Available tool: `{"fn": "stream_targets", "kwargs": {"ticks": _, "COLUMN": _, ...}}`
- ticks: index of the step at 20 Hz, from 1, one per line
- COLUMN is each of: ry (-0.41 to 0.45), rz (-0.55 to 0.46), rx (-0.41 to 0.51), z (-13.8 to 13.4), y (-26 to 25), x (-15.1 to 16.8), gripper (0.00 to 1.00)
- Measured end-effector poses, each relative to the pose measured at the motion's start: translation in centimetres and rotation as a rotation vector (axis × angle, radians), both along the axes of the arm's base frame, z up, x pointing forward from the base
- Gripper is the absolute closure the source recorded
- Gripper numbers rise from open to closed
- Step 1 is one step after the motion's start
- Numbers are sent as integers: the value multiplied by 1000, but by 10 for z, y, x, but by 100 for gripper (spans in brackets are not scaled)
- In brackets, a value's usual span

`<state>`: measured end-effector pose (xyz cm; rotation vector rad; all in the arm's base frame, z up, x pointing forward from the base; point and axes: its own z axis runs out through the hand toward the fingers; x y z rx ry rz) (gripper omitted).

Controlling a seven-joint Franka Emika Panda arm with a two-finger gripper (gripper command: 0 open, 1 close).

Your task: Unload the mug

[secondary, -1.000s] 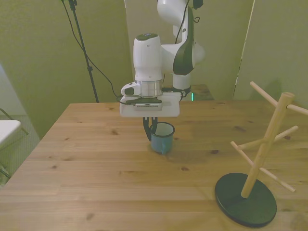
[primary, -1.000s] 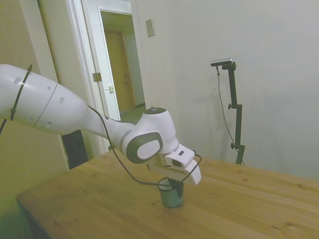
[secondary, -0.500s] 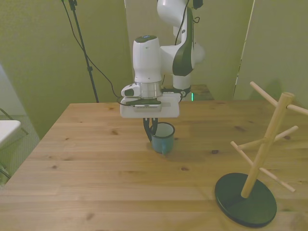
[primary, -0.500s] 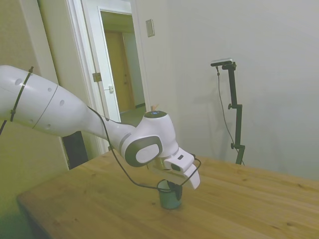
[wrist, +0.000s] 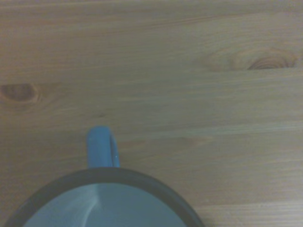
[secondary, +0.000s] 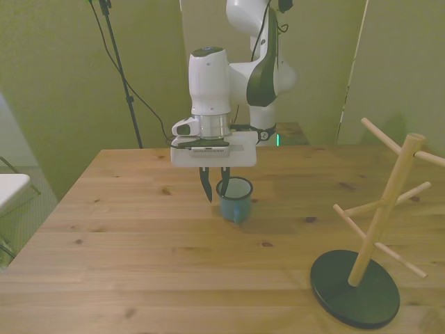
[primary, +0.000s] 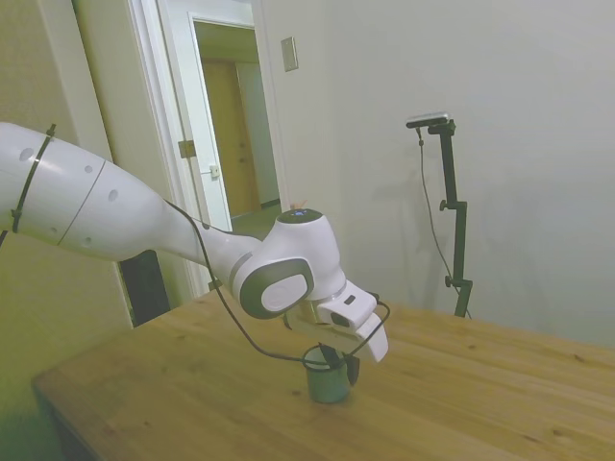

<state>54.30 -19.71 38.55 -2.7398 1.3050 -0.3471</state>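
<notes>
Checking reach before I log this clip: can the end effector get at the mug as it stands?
Probably yes. The end effector is open right at the mug, which stands upright on the table; one finger straddles its rim and nothing blocks it.

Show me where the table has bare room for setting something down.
Bare wood covers the table's whole front view's left, and the near strip between the mug and the peg stand's dark base. It is crowded only around the mug, where the open end effector straddles its rim, and at the stand's corner.
</notes>
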Motion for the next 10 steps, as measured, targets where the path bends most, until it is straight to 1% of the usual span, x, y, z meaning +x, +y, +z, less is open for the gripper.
{"fn": "stream_targets", "kwargs": {"ticks": 3, "ry": -15, "rz": 2, "rx": -4, "z": 10, "y": 0, "x": -1, "gripper": 0}}
{"fn": "stream_targets", "kwargs": {"ticks": 5, "ry": -29, "rz": 6, "rx": -11, "z": 21, "y": 0, "x": -1, "gripper": 0}}
{"fn": "stream_targets", "kwargs": {"ticks": 10, "ry": -95, "rz": 26, "rx": -45, "z": 66, "y": 3, "x": -3, "gripper": 0}}
